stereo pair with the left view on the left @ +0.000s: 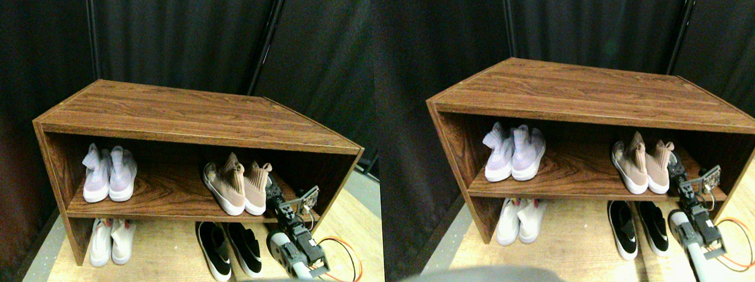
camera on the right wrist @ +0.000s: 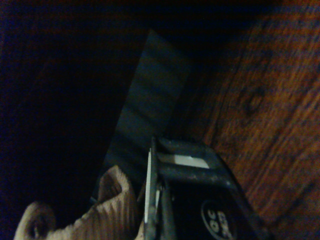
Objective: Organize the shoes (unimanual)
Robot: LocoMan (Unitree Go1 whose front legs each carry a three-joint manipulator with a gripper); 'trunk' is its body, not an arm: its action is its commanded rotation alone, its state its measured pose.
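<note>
The right tool [stereo pair with the left view on the left: 274, 195], its grip impossible to judge, nudges the pinkish-beige knit shoes [stereo pair with the left view on the left: 238, 184] near the wooden shelf's [stereo pair with the left view on the left: 172, 199] open right end.

My jaw frame sits beside a pinkish-beige knit shoe [camera on the right wrist: 100, 215] over the wooden shelf [camera on the right wrist: 265, 115] (the rest is dark).
</note>
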